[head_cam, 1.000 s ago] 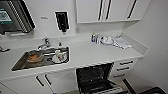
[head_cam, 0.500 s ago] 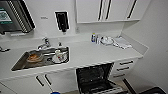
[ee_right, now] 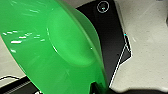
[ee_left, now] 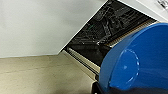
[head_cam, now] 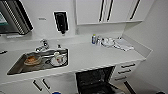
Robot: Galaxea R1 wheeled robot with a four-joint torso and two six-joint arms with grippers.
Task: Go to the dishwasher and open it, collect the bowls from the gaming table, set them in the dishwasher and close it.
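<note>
White kitchen counter (head_cam: 100, 56) with a steel sink (head_cam: 15, 68) at 9 o'clock holding dishes. One dishwasher (head_cam: 96, 81), open, dark racks showing, at 6 o'clock beneath the counter. Two bowls: one glossy blue plastic bowl (ee_left: 135, 62) large in the left wrist view, one translucent green plastic bowl (ee_right: 57, 52) in the right; finger grip cannot be told.

White counter (head_cam: 95, 56) — bottle (head_cam: 93, 39), cloth (head_cam: 123, 45), sink (head_cam: 37, 61).
</note>
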